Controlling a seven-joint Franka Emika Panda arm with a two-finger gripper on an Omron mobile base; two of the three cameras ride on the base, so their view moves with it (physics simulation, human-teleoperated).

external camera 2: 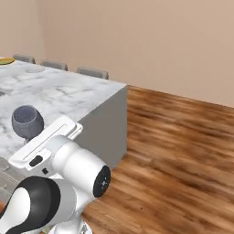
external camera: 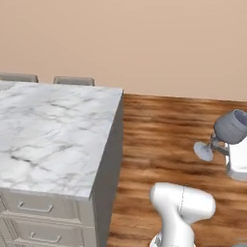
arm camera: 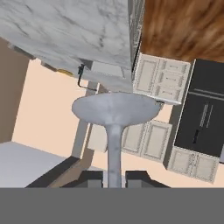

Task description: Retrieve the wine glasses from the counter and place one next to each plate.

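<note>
The gripper [arm camera: 114,179] is pinching the stem of a wine glass [external camera: 230,128], carrying it tilted over the wood floor, stem running sideways, foot toward the marble island [external camera: 53,135]. Far across the island a yellow-rimmed plate [external camera 2: 6,61] is waiting.

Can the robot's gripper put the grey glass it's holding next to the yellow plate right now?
Probably not yet. The gripper is shut on the smoky grey stemmed wine glass out over the wooden floor. The yellow-rimmed plate lies at the marble island's far end, so the base likely must drive closer.
</note>
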